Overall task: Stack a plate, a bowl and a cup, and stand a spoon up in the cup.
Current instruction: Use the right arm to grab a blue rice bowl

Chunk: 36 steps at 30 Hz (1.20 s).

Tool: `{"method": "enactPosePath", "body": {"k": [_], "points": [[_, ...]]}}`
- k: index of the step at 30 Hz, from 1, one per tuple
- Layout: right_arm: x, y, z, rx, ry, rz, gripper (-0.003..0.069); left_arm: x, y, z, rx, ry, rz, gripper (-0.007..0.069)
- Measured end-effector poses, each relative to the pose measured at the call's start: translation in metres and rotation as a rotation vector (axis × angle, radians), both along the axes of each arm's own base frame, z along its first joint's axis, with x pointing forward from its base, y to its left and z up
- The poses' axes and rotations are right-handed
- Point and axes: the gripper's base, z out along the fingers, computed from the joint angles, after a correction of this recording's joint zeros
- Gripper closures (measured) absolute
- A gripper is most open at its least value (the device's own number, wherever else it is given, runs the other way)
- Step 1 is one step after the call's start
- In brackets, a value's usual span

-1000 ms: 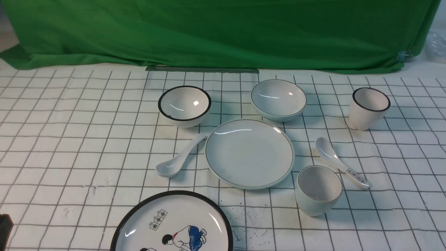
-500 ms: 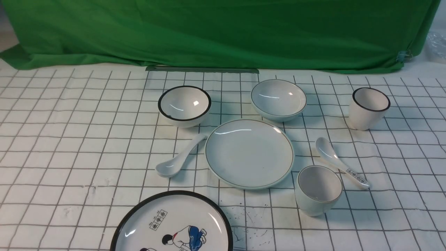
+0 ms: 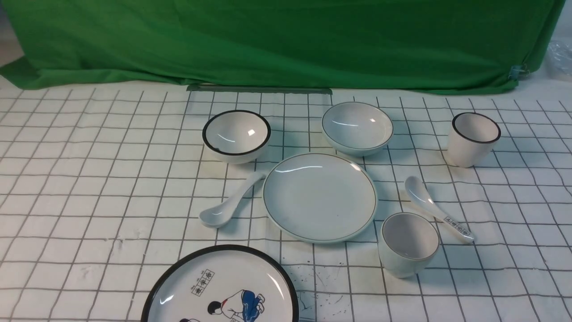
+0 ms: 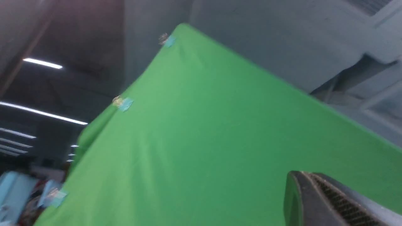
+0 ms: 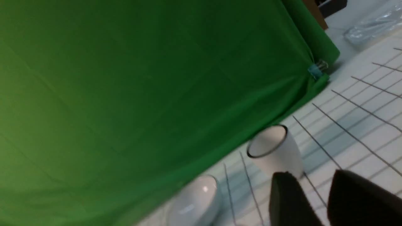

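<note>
Diagonally, spoon (image 3: 233, 200) lies flat, handle pointing far-right toward plate (image 3: 319, 197).

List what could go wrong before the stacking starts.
Wrong pick: the black-rimmed bowl, black-rimmed cup and printed spoon resemble the pale bowl, pale cup and plain spoon. Jaws closing on the pale cup may knock the printed spoon lying beside it. The plain spoon's handle lies by the plate, cramping that grasp.

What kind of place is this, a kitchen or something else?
Probably an indoor robot test setup, not a kitchen: a green cloth backdrop clipped up behind, a grid-marked white table cover, and long ceiling strip lights like those of a workshop hall.
</note>
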Motion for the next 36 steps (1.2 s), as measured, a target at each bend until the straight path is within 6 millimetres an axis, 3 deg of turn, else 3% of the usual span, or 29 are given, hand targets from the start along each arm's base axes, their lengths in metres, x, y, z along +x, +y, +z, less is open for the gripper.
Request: {"method": "enactPosePath", "body": {"k": [1,3,4,8,10,11,14,16,17,19,21,22,28,29,30,31,32,33,35,36], "points": [[0.000,-0.001,0.002,0.014,-0.020,-0.007,0.0421,-0.005,-0.002,0.016,0.025,0.000,-0.011,0.0619],[0.000,-0.001,0.002,0.018,-0.027,-0.009,0.0421,-0.006,-0.005,0.029,0.057,0.031,-0.022,0.0619],[0.000,-0.001,0.003,0.033,-0.039,-0.011,0.0421,-0.007,-0.008,0.047,0.090,0.077,-0.033,0.0619],[-0.002,0.000,0.011,0.065,-0.058,0.006,0.0447,0.006,-0.012,0.085,0.150,0.306,-0.057,0.0619],[-0.004,0.004,0.032,-0.048,-0.011,0.053,0.0496,0.025,-0.013,0.092,0.160,0.502,-0.082,0.0619],[-0.004,0.005,0.040,-0.069,-0.012,0.059,0.0503,0.028,-0.014,0.090,0.165,0.544,-0.086,0.0619],[-0.003,0.009,0.077,-0.199,0.071,0.116,0.0578,0.062,-0.016,0.086,0.213,0.833,-0.116,0.0619],[0.020,0.017,0.121,-0.365,0.285,0.226,0.0627,0.099,-0.020,0.065,0.286,1.126,-0.189,0.0619],[0.032,0.020,0.132,-0.412,0.372,0.273,0.0627,0.110,-0.023,0.055,0.315,1.218,-0.232,0.0619],[0.061,0.028,0.147,-0.494,0.545,0.367,0.0624,0.134,-0.029,0.029,0.355,1.414,-0.346,0.0619],[0.077,0.032,0.153,-0.529,0.624,0.410,0.0620,0.144,-0.032,0.018,0.362,1.492,-0.404,0.0619],[0.104,0.038,0.156,-0.575,0.732,0.468,0.0616,0.155,-0.036,0.003,0.369,1.592,-0.484,0.0619],[0.214,0.056,0.167,-0.644,0.890,0.557,0.0568,0.173,-0.039,-0.021,0.422,1.717,-0.561,0.0619],[0.217,0.056,0.163,-0.643,0.902,0.561,0.0568,0.173,-0.038,-0.021,0.425,1.717,-0.561,0.0619],[0.247,0.061,0.162,-0.657,0.909,0.570,0.0536,0.173,-0.038,-0.021,0.445,1.718,-0.551,0.0619],[0.247,0.061,0.165,-0.660,0.897,0.568,0.0532,0.173,-0.037,-0.021,0.447,1.718,-0.551,0.0619],[0.276,0.066,0.157,-0.674,0.912,0.581,0.0493,0.173,-0.037,-0.021,0.457,1.715,-0.547,0.0619],[0.292,0.068,0.152,-0.679,0.913,0.583,0.0461,0.172,-0.037,-0.020,0.461,1.715,-0.546,0.0619],[0.322,0.073,0.139,-0.689,0.920,0.590,0.0381,0.172,-0.037,-0.020,0.463,1.713,-0.544,0.0619],[0.325,0.073,0.138,-0.689,0.922,0.591,0.0372,0.172,-0.037,-0.020,0.464,1.712,-0.544,0.0619]]}}
